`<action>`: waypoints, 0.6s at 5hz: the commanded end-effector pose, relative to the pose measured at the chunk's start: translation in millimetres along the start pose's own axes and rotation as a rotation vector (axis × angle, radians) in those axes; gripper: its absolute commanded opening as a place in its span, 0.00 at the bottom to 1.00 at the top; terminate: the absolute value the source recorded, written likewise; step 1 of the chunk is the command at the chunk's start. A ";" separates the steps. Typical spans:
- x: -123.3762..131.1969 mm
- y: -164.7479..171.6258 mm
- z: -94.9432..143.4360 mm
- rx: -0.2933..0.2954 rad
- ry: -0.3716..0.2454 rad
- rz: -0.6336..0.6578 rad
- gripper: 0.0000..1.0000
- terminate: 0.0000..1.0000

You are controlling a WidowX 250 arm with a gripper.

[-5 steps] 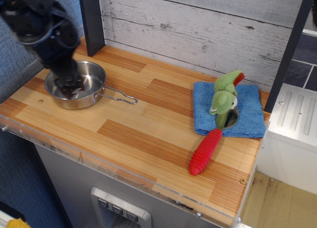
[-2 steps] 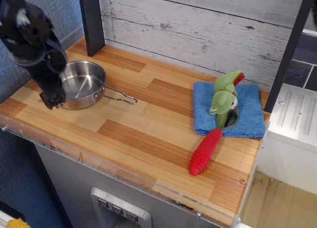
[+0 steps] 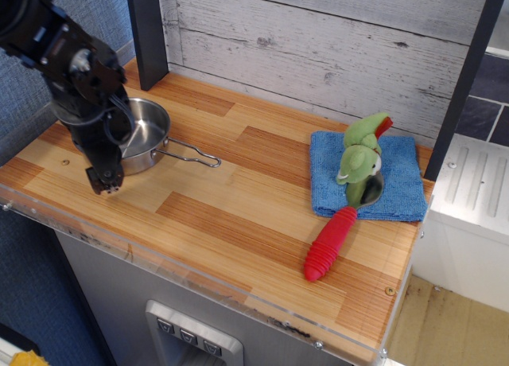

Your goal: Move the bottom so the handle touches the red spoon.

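The small shiny steel pan (image 3: 149, 127) sits at the left of the wooden counter, its left part hidden by my arm. Its thin wire loop handle (image 3: 192, 153) points right, toward the middle of the counter. The red spoon (image 3: 328, 244) lies far right, with its ribbed red handle on the wood and its metal bowl on the blue cloth under the green toy. A wide stretch of wood separates the wire handle from the spoon. My gripper (image 3: 104, 180) is down at the counter just in front of the pan's left side, with its fingers together and nothing in them.
A green plush toy (image 3: 362, 155) stands on the blue cloth (image 3: 402, 183) at the right. A dark post (image 3: 147, 32) rises behind the pan, against the white plank wall. The counter's front edge (image 3: 199, 274) has a clear plastic lip.
My gripper moved down from above the pan and now sits lower in front of the pan. The pan and spoon have not moved.
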State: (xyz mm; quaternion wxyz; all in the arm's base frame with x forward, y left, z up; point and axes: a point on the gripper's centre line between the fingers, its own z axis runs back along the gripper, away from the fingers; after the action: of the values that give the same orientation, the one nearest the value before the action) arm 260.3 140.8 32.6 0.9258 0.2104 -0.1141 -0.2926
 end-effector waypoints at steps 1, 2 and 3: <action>19.1 11.5 1.4 0.000 -0.022 -0.047 1.00 0.00; 19.2 7.6 0.9 -0.024 -0.024 -0.053 0.00 0.00; 19.6 5.4 3.7 -0.028 -0.033 -0.055 0.00 0.00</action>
State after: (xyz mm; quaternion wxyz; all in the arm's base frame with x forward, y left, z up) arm 269.9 129.7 25.8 0.9218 0.1837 -0.1076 -0.3241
